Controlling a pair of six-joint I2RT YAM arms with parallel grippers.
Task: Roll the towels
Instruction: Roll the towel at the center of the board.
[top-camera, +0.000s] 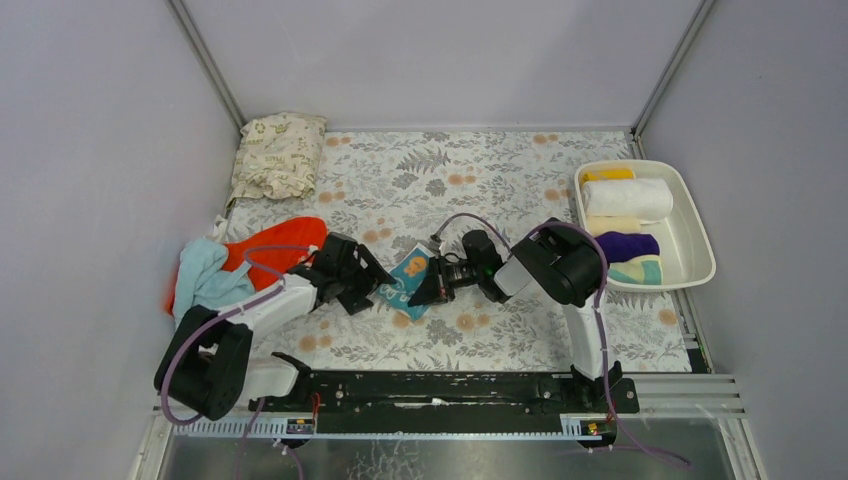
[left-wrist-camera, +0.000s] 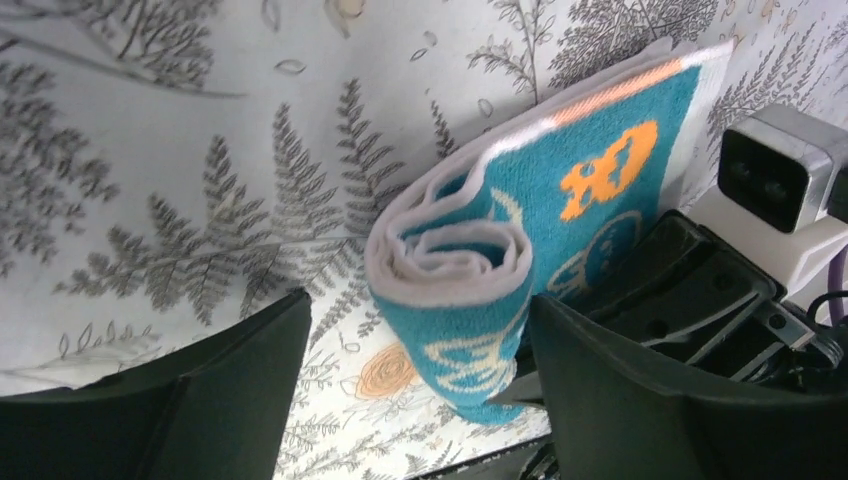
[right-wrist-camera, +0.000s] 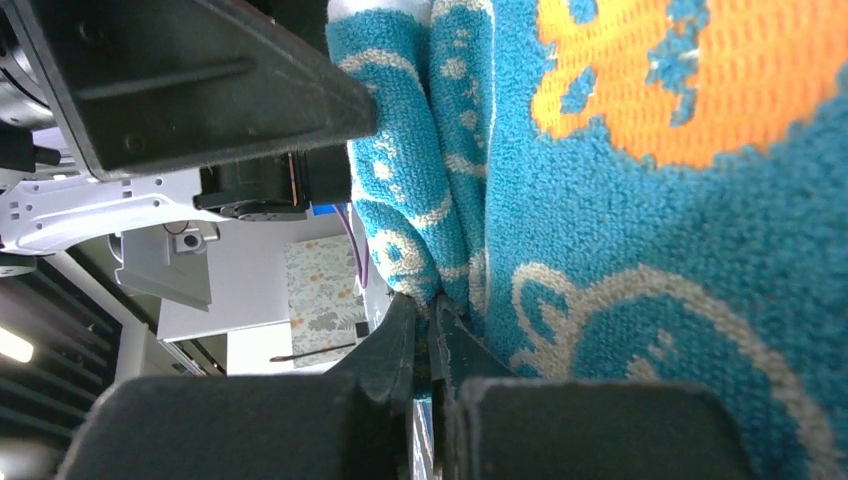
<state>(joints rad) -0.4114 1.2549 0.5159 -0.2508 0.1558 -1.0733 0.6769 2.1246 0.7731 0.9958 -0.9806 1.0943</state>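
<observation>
Teal towel (left-wrist-camera: 590, 200) pinched by right end effector (right-wrist-camera: 430, 312); left end effector (left-wrist-camera: 412, 305) gapes.

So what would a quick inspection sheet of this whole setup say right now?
Surface: floral mat lies flat over the table.
Job's things: teal towel, partly rolled, between the two arms; orange-red towel and light blue towel heaped unrolled at the left; five rolled towels in the white tray at the right.
Clutter: leaf-print cushion in the far left corner.
Grippers: left fingers open, one on either side of the roll's end; right fingers shut on the teal towel's edge.
Cables: purple cables loop along both arms.
Surroundings: plain grey walls on three sides.
</observation>
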